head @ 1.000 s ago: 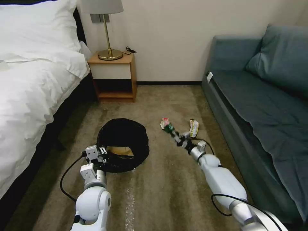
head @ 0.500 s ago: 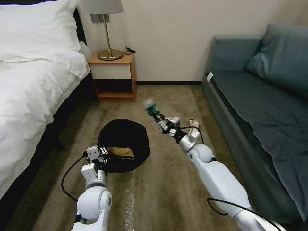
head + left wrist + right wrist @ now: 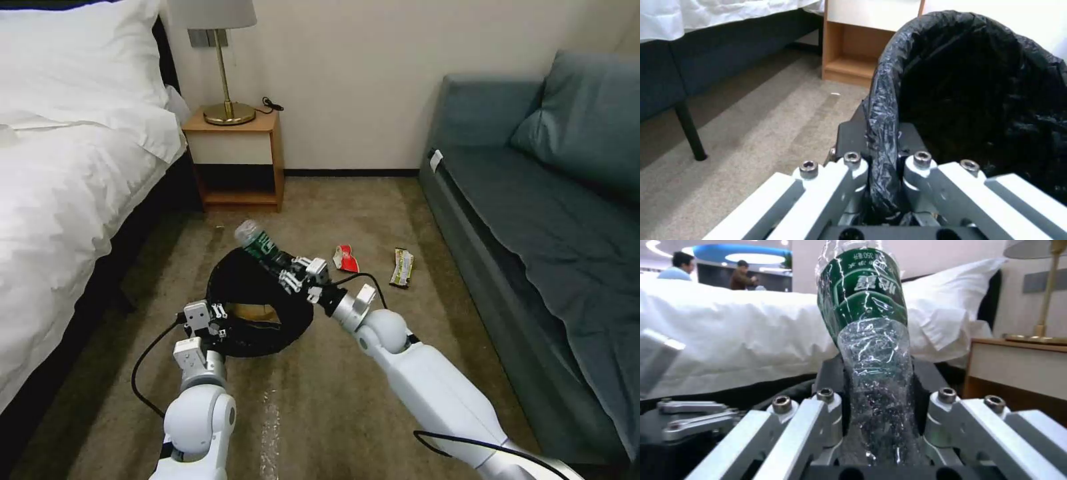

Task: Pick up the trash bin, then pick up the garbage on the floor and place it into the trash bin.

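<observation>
Bottle (image 3: 257,243), pinched in right gripper (image 3: 291,272) above bin (image 3: 293,319) clamped at its rim by left gripper (image 3: 215,321), is best released once centred.

The right gripper (image 3: 288,270) has swung left with the bottle (image 3: 257,241), from over the floor by the wrappers to above the bin's (image 3: 257,303) far rim; the red wrapper (image 3: 345,258) and bar wrapper (image 3: 401,267) now lie uncovered.
</observation>
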Available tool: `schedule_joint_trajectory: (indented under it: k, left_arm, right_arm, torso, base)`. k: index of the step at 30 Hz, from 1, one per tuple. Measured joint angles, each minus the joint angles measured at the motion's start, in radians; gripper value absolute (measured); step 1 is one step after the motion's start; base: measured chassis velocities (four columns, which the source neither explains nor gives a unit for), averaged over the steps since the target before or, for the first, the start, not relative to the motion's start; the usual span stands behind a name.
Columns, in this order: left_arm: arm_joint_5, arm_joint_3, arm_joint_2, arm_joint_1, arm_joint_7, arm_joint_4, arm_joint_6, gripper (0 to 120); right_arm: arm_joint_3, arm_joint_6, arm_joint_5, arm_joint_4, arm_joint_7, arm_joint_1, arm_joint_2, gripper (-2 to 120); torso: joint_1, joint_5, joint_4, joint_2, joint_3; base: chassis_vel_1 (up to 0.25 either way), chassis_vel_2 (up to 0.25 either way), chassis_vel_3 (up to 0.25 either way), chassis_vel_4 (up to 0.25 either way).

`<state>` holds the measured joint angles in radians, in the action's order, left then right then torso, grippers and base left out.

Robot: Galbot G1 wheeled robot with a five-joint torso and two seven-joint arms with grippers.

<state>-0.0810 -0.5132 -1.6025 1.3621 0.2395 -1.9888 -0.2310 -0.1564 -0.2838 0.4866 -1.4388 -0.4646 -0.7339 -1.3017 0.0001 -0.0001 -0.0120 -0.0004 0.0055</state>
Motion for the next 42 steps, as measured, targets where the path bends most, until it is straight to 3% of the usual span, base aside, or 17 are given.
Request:
schedule_joint_trajectory:
  k: [11,19,26,28,31,39,42]
  left_arm:
    - [0.007,0.013,-0.005,-0.001,0.004,0.003,-0.001,4]
    - [0.007,0.013,-0.006,-0.004,0.004,0.004,-0.003,4]
    - [0.008,0.012,-0.006,-0.004,0.004,0.005,-0.003,4]
    - [0.008,0.011,-0.006,-0.004,0.004,0.005,-0.004,4]
    - [0.008,0.010,-0.006,-0.004,0.003,0.005,-0.004,4]
    - [0.002,-0.002,-0.005,-0.003,0.003,0.007,-0.004,4]
    - [-0.012,-0.023,0.011,-0.008,0.003,0.011,-0.004,4]
  right_arm:
    - [-0.020,-0.032,-0.061,0.047,-0.008,-0.006,-0.012,25]
    - [-0.018,-0.036,-0.076,0.059,-0.010,-0.011,-0.009,57]
    - [-0.013,-0.033,-0.073,0.054,-0.014,-0.012,-0.004,77]
    - [-0.011,-0.033,-0.072,0.053,-0.016,-0.014,-0.005,89]
    - [-0.006,-0.033,-0.072,0.051,-0.015,-0.015,-0.007,96]
    - [0.069,-0.029,-0.113,0.057,0.138,-0.007,-0.014,100]
    - [0.182,-0.035,-0.108,0.040,0.307,-0.059,0.017,100]
  torso:
    - [0.000,0.0000,0.0000,0.000,0.000]
    - [0.000,0.0000,-0.0001,0.000,0.000]
    - [0.000,-0.0001,-0.0001,0.000,0.000]
    - [0.000,0.0000,-0.0001,0.000,0.000]
    - [0.000,0.0000,-0.0001,0.000,0.000]
    - [0.000,0.0000,0.0000,0.000,0.000]
    - [0.000,0.0000,0.0000,0.000,0.000]
  base:
    - [0.000,0.000,0.000,0.000]
    - [0.000,0.000,0.000,0.000]
    - [0.000,0.000,0.000,0.000]
    - [0.000,0.000,0.000,0.000]
    - [0.000,0.000,0.000,0.000]
    - [0.000,0.000,0.000,0.000]
    - [0.000,0.000,0.000,0.000]
